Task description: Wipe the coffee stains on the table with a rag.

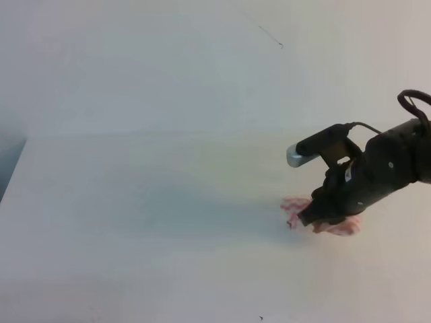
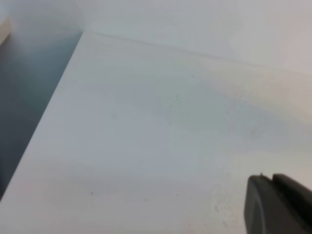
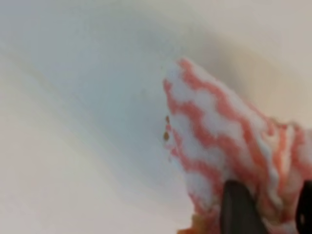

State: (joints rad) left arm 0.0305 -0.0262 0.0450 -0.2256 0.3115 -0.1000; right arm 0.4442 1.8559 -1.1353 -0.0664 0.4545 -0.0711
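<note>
The pink-and-white striped rag [image 1: 337, 225] [image 3: 214, 126] lies bunched on the white table [image 1: 168, 202] at the right. My right gripper [image 1: 315, 215] [image 3: 270, 200] is down on it, its two dark fingers [image 3: 236, 207] apart with the cloth between them. A brownish-orange spot [image 3: 195, 226] shows at the rag's lower edge. Of the coffee stains, only a couple of tiny brown drops [image 3: 166, 135] show on the table beside the rag's left edge. A dark part of my left gripper [image 2: 278, 204] shows in the left wrist view's bottom right corner, above bare tabletop.
The table's left edge [image 1: 13, 168] [image 2: 48, 112] drops off to a dark floor. A pale wall [image 1: 202, 60] rises behind the table. A few tiny dark specks [image 2: 177, 97] dot the surface.
</note>
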